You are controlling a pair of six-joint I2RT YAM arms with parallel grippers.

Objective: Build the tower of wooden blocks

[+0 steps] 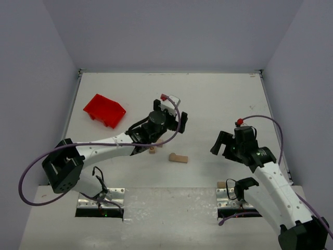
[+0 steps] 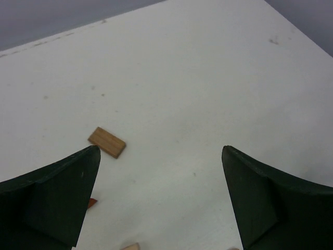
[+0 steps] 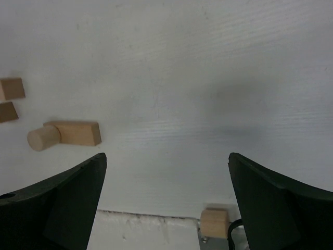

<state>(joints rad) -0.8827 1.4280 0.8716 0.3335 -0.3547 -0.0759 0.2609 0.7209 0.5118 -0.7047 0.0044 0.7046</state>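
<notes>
The wood block tower is in loose pieces. A flat tan plank point(image 2: 106, 142) lies just ahead of my left gripper's point(image 2: 160, 148) left finger, with a reddish-brown piece point(image 2: 91, 202) and a pale block point(image 2: 130, 246) nearer the camera. In the top view, small blocks point(image 1: 152, 150) sit under the left arm, and a cylinder beside a rectangular block point(image 1: 178, 158) lies mid-table. The left gripper point(image 1: 171, 112) hangs open and holds nothing. My right gripper point(image 1: 222, 147) is also open and holds nothing. Its view shows the cylinder point(image 3: 42, 138), the rectangular block point(image 3: 78, 133) and two small blocks point(image 3: 11, 88).
A bright red bin point(image 1: 104, 110) stands at the back left. A pale cube point(image 1: 221, 184) rests by the right arm's base plate, and the same cube point(image 3: 214, 222) shows low in the right wrist view. White walls close the table's far and side edges.
</notes>
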